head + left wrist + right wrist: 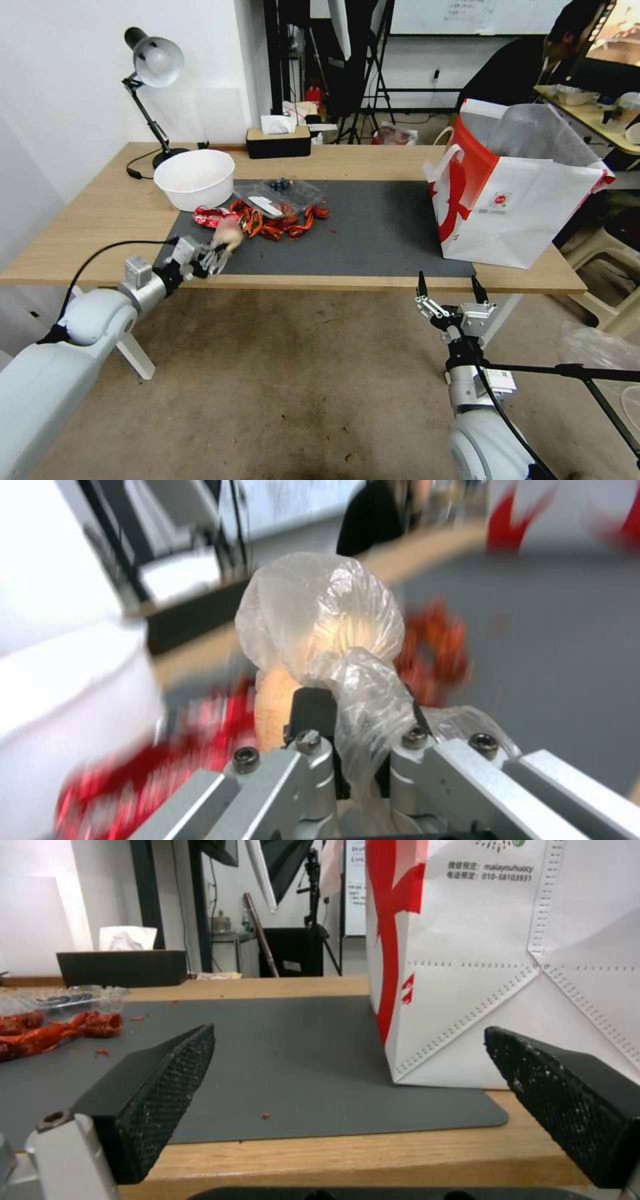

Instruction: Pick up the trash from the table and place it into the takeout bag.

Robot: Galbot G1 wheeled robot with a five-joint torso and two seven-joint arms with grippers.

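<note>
Left claw (pixel 357 760) is clamped on the neck of the knotted bag (pixel 320 615) at the table's (pixel 373 163) near-left edge, right claw (pixel 451 288) spread wide and idle below, so I judge it wise to carry high over the takeout bag (pixel 527 207).

You see a white wall (pixel 73 87) behind the table's far left corner, and a worn brownish carpet floor (pixel 300 373) in front of the table. A silver desk lamp (pixel 155 63) stands on a black arm near that far left corner, with a black tissue box (pixel 278 142) at the far edge beside it. Behind the tissue box you find dark tripod stands (pixel 373 73) and a whiteboard (pixel 467 15).
</note>
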